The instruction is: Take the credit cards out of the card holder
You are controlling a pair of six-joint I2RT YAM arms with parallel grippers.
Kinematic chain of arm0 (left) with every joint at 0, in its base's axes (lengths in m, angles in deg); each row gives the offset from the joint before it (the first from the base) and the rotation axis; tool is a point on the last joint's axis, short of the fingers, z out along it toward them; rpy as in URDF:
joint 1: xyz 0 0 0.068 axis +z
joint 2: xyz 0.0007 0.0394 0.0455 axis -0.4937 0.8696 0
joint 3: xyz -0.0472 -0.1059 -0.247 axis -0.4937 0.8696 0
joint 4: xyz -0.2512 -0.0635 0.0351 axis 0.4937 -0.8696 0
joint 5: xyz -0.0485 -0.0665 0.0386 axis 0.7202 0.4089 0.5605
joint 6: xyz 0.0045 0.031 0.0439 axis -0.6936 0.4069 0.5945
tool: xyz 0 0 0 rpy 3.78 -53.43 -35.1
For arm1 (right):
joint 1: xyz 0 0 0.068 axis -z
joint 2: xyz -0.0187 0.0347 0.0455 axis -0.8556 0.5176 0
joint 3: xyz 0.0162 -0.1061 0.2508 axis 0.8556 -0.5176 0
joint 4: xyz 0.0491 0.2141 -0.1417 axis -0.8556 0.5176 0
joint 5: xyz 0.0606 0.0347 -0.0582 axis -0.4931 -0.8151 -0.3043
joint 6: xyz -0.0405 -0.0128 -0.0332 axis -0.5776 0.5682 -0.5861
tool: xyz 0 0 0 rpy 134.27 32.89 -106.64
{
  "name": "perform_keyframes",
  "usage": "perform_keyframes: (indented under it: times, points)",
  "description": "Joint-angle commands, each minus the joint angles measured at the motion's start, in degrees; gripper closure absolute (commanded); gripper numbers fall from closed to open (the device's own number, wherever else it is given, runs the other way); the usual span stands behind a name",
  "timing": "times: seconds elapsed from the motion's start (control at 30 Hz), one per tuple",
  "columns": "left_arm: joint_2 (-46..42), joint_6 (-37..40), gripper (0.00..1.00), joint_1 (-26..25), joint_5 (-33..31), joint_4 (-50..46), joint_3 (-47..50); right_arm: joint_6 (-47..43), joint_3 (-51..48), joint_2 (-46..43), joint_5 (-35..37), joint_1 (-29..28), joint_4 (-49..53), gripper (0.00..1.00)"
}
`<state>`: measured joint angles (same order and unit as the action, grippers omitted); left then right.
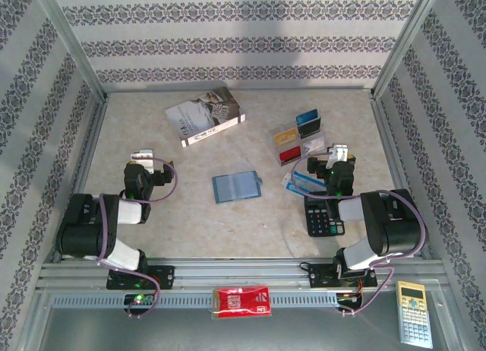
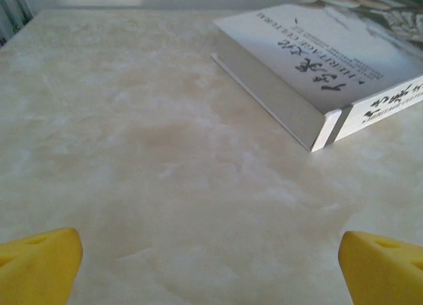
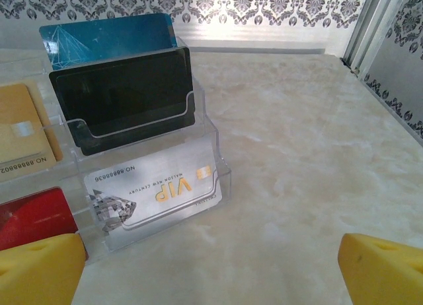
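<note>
Card holder (image 1: 237, 188) is the clear stand, close in front of the right gripper. Stiff and light; it will likely slide under a tug, so pin one edge and pull cards by their exposed ends. Pocket contents too small to tell. Left gripper (image 2: 210, 262) spread wide, empty, near book (image 2: 317, 74). Right gripper (image 3: 210, 262) likewise, facing clear stand (image 3: 142, 176).

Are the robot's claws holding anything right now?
No. The left claw and the right claw are both open, with nothing between their fingers.
</note>
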<state>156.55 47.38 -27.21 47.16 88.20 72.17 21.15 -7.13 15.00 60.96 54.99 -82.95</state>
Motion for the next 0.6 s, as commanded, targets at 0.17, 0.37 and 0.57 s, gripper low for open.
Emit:
perform_keyframes:
  times: [0.17,0.37,0.57]
  points:
    - [4.05,-1.53,0.00,0.09,-1.54,3.65,-3.75,2.38,2.56,1.10,4.90,1.03,0.69,0.02]
    - [3.79,-1.04,0.00,-0.61,-2.43,3.07,-3.90,2.40,2.60,0.91,5.05,1.02,1.62,0.02]
    - [3.90,0.71,0.00,-0.61,2.45,6.14,-2.27,2.39,2.62,0.91,5.02,1.03,1.61,0.02]
